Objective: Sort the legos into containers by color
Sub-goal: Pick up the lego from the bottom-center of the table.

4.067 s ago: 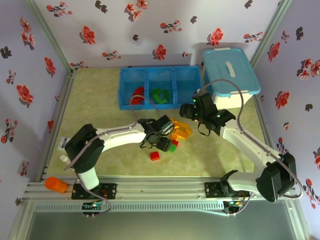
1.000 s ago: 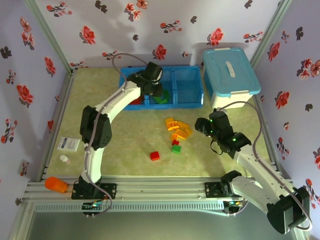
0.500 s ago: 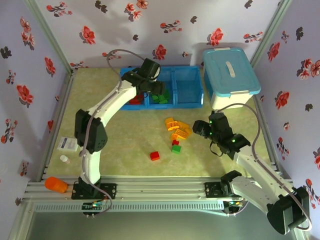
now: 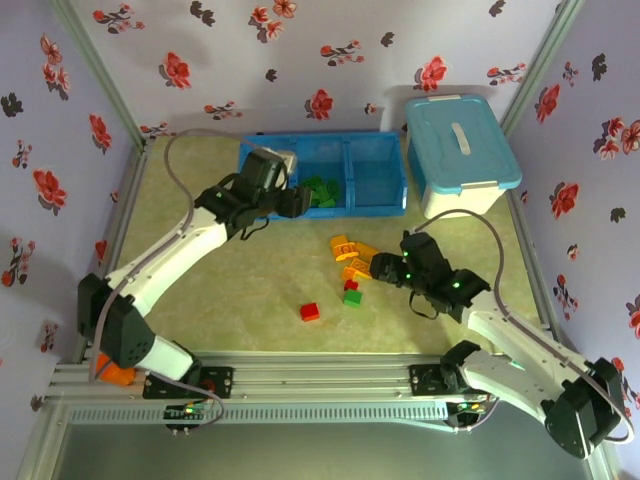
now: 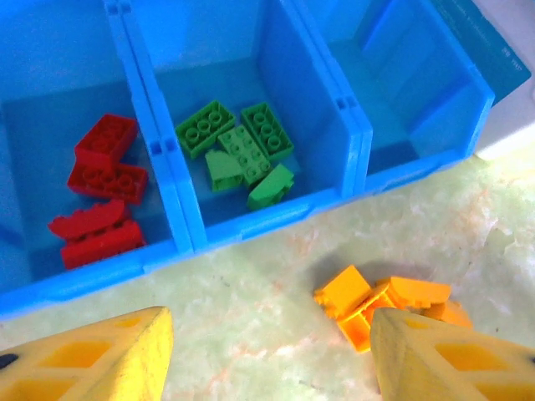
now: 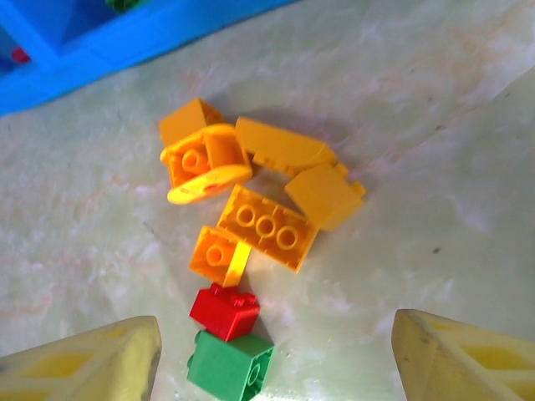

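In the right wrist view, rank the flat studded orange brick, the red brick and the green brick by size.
1. Orange brick, clearly largest.
2. Green brick.
3. Red brick, smallest.

**Plastic gloss, marbled table**

Translucent, glossy blue plastic for the tray (image 5: 351, 142). Smooth, shiny moulded plastic for the legos (image 6: 267, 225) near it. Pale marbled table (image 6: 435, 167) under it, smooth, faintly sheened. Matt yellow left fingers (image 5: 92, 359).
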Controlling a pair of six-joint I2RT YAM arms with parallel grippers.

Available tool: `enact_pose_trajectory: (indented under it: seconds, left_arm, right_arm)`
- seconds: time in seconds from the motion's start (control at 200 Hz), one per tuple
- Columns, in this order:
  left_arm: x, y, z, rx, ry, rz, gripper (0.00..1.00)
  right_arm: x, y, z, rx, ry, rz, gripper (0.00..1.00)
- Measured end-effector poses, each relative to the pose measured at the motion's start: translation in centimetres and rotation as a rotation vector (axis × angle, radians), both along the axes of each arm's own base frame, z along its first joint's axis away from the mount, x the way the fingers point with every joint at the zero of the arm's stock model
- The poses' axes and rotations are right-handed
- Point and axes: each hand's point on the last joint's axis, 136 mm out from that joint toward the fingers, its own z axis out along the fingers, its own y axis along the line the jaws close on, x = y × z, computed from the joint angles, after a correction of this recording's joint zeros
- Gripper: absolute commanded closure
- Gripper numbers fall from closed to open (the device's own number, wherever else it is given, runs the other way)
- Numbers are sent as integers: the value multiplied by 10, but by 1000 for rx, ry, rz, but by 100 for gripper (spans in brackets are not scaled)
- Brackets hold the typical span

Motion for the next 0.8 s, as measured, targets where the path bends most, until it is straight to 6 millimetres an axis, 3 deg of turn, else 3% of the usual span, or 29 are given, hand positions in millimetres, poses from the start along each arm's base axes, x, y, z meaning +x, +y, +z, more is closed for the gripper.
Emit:
enact_pose_trajectory:
  seconds: [0.265, 0.425, 0.64, 0.8]
  left_arm:
    - [-37, 29, -50, -12, 74, 50, 37]
    - [-51, 40, -72, -15, 116, 77, 37]
    - [-63, 49, -81, -33, 129, 100, 38]
    - [-67, 53, -81, -47, 129, 109, 38]
  right_arm:
    - [-29, 20, -48, -70, 137, -12, 31]
    - [-40, 29, -66, -107, 181, -29, 31]
    - [-51, 41, -90, -166, 229, -26, 32]
    - [-45, 61, -85, -149, 217, -17, 32]
